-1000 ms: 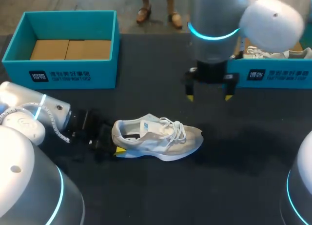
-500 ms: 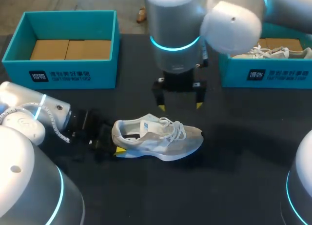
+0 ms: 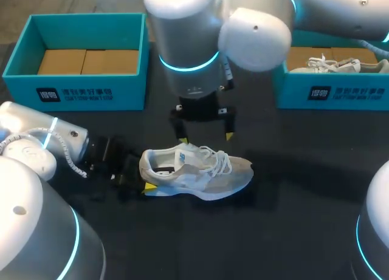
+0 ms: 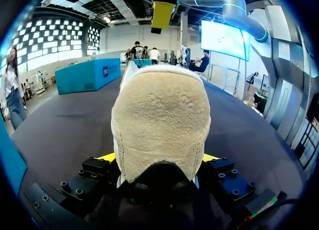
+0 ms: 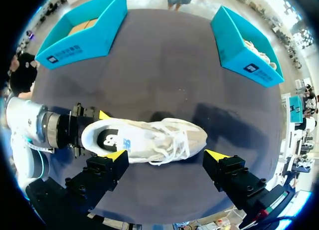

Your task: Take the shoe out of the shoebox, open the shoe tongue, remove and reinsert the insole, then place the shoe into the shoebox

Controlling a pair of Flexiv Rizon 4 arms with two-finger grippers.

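A white and grey sneaker (image 3: 203,170) lies on its sole on the dark table, toe pointing right, laces tied. My left gripper (image 3: 143,177) comes in low from the left and is shut on the heel. In the left wrist view the fuzzy heel (image 4: 159,120) fills the space between the yellow tips of the left gripper (image 4: 158,158). My right gripper (image 3: 205,135) hangs open just above the sneaker's tongue and collar, fingers pointing down. From the right wrist, the sneaker (image 5: 149,140) lies below the right gripper (image 5: 167,155), touching neither finger.
A teal shoebox (image 3: 85,88) stands open at the back left, with only cardboard inside. Another teal shoebox (image 3: 331,92) at the back right holds a second white shoe (image 3: 340,64). The right arm's large body overhangs the middle back of the table.
The right arm swung left from in front of the right shoebox and came down over the sneaker, still open. The left arm and the sneaker stayed put.
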